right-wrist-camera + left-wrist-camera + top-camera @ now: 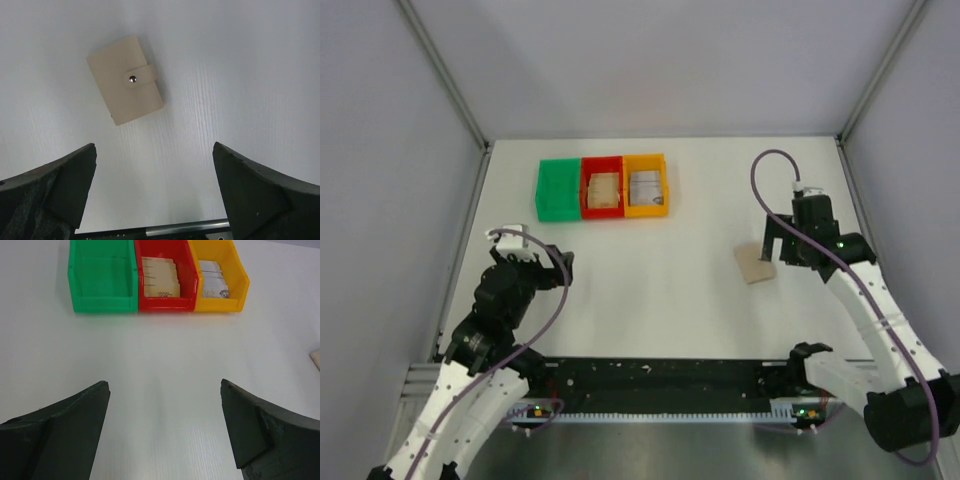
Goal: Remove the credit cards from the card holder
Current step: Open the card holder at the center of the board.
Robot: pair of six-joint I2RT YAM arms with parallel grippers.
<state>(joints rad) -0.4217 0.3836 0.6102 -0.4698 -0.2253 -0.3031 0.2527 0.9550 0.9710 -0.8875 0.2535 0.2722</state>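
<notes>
The card holder [755,264] lies flat and closed on the white table at the right, a tan wallet with its strap snapped shut [126,79]. Its corner shows at the right edge of the left wrist view [316,358]. Tan credit cards [603,190] [160,279] sit in the red bin, and grey-silver credit cards [645,185] [214,280] in the orange bin. My right gripper [772,240] [154,145] hangs open just beside and above the holder, holding nothing. Over bare table at the left, my left gripper [558,265] [165,382] is open and empty.
Three small bins stand in a row at the back: green [559,188] [102,277] with nothing in it, red [590,205] and orange [665,180]. Grey walls close the table on three sides. A black rail [660,375] runs along the near edge.
</notes>
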